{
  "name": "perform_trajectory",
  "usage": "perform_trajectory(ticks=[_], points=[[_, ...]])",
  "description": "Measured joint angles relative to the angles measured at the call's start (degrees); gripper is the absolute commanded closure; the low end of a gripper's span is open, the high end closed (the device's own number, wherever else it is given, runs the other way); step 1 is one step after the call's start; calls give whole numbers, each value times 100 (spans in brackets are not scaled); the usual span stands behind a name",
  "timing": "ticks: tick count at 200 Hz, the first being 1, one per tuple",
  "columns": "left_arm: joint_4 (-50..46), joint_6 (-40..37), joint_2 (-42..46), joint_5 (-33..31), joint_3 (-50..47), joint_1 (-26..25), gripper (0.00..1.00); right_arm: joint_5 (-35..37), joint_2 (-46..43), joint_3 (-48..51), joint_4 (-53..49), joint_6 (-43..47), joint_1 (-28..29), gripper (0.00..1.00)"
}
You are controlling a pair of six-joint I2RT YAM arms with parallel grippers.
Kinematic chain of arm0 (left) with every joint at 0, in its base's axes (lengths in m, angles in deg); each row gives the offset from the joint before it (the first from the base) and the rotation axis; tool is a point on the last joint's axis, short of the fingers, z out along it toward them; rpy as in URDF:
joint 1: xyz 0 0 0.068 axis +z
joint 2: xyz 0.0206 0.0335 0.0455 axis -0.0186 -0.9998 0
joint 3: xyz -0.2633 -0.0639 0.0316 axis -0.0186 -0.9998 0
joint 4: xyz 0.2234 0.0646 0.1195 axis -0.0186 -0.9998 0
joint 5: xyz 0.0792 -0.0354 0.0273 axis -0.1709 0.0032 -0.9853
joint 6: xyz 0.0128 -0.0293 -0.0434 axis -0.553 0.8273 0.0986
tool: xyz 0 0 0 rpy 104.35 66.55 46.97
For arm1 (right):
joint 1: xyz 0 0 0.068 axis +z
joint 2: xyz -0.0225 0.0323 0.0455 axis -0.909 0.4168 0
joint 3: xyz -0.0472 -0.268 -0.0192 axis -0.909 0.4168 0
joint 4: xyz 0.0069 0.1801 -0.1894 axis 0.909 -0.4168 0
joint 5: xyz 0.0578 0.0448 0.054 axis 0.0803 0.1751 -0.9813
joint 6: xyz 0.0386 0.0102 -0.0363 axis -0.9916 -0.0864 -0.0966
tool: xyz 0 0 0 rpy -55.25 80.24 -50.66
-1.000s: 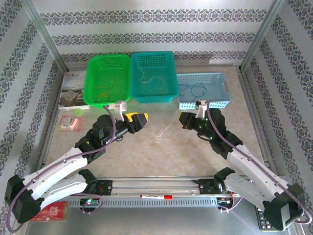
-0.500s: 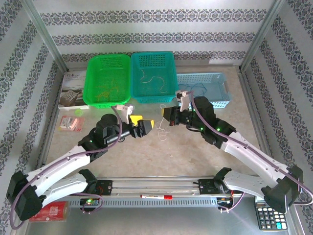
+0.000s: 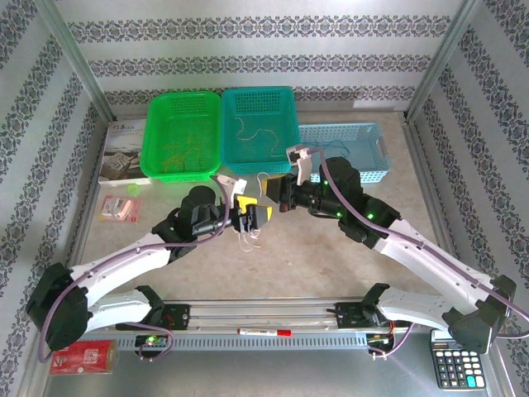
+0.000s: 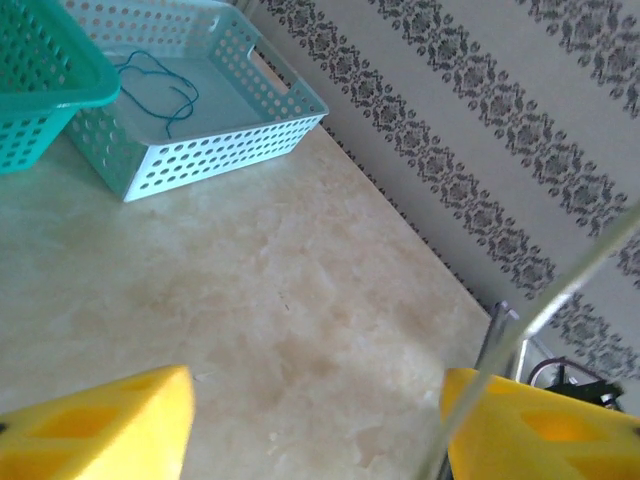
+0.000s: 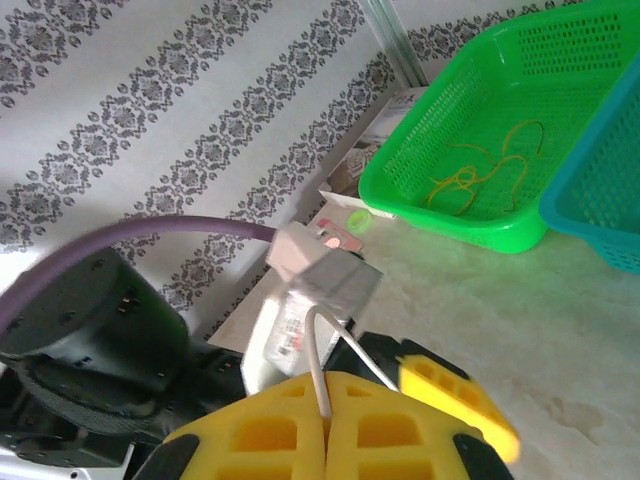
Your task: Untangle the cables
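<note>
From the right claw (image 5: 327, 405), thin white cables (image 5: 317, 350) curl.

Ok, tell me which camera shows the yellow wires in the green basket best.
Right wrist: the yellow wires lie large and clear on the green basket floor. The top view shows them as faint, tiny squiggles. The left wrist faces the pale blue basket.

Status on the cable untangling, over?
Right gripper shut on white cable, tail dangling. Left gripper open, close beside it. Nothing in the way.
</note>
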Motion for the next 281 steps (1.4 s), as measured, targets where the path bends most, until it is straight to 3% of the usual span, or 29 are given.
perform_trajectory(ticks=[31,45,82,135,198,281], points=[[442,-17,-391,13,-59,-2,79,-46,125,-372,-59,0,-2,100],[658,9,-514,11,-181,2,86,-103,175,-616,-81,2,-15,100],[1093,96,-793,9,-610,4,87,-306,251,-1399,-79,-17,-341,100],[1473,232,-953,9,-931,4,80,-494,411,-2424,144,-186,-949,100],[1862,343,-1176,9,-1257,4,86,-518,420,-2863,201,-337,-1410,100],[2308,501,-1550,4,-1676,4,85,-560,619,-3582,208,-481,-1902,100]])
